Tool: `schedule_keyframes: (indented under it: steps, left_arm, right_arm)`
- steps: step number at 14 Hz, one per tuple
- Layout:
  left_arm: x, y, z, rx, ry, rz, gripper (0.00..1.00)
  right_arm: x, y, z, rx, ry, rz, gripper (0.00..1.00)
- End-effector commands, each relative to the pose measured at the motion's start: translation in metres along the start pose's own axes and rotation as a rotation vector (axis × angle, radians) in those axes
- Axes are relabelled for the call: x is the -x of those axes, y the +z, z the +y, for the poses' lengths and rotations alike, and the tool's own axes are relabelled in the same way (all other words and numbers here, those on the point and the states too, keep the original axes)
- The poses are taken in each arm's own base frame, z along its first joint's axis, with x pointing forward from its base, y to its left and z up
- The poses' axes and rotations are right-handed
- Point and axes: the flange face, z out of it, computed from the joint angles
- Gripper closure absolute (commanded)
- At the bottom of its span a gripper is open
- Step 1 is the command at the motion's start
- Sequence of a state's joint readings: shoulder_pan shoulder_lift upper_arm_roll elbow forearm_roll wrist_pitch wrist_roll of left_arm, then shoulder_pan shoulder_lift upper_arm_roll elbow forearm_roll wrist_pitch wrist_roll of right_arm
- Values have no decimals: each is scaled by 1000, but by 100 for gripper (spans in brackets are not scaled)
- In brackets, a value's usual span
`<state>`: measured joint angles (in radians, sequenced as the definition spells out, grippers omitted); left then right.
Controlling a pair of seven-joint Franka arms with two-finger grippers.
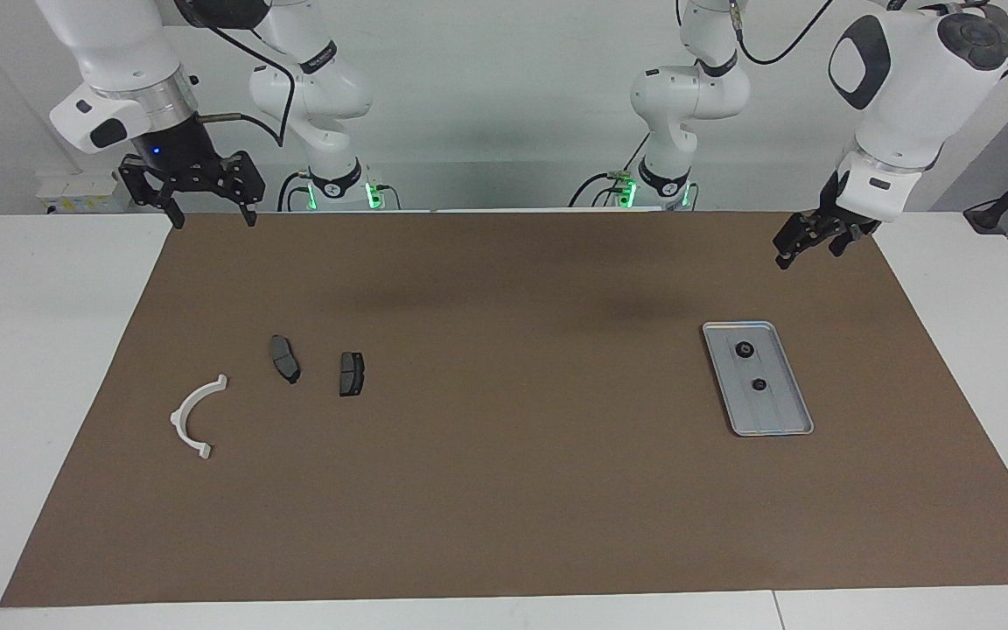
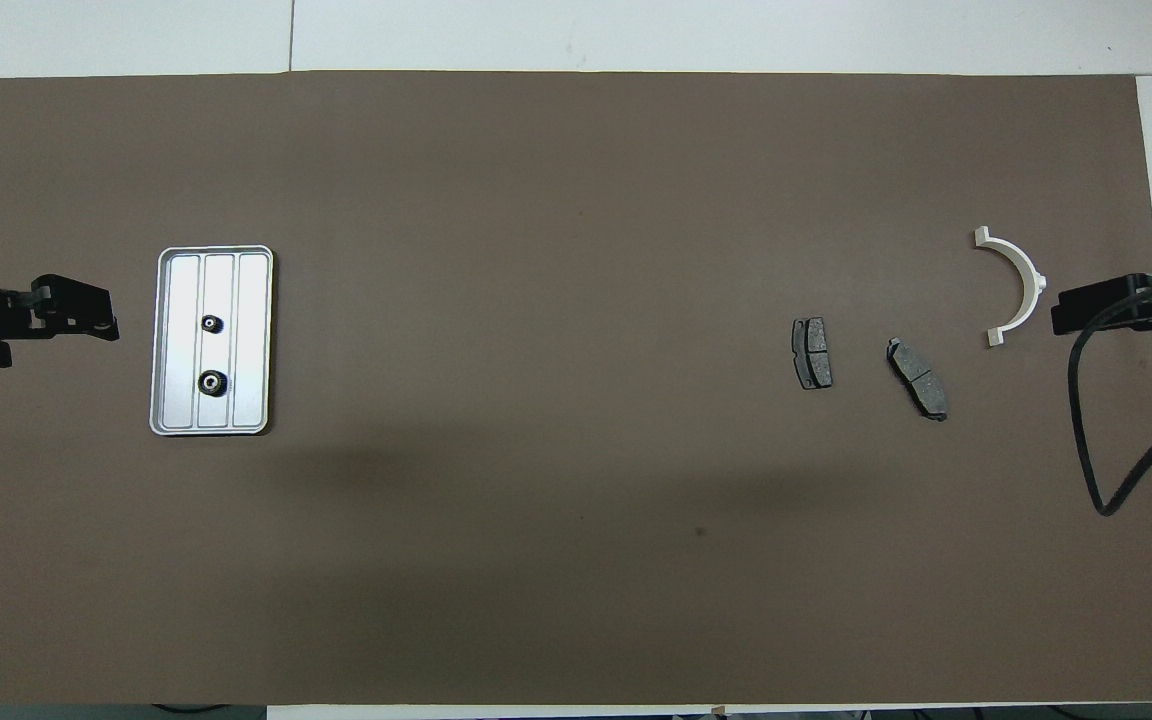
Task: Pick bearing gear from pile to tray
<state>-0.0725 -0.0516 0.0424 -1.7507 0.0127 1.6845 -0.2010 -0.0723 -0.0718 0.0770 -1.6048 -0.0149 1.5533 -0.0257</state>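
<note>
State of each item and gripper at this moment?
tray: flat on the mat, holding both gears
two bearing gears: in the tray, apart
two brake pads: flat on the mat, apart
white arc: on the mat, untouched
left gripper: open, empty, raised
right gripper: open, empty, waiting
</note>
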Motion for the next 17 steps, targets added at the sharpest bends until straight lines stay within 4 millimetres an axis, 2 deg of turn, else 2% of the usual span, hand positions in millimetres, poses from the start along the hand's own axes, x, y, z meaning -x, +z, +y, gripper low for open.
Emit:
schedule_keyframes:
  steps: [1, 17]
  left_arm:
    - [-5, -5, 0, 10, 16, -14, 0]
    - [-9, -15, 3, 13, 54, 19, 0]
  right_arm:
    - [3, -2, 1, -27, -8, 8, 0]
    - [5, 4, 2, -27, -8, -6, 0]
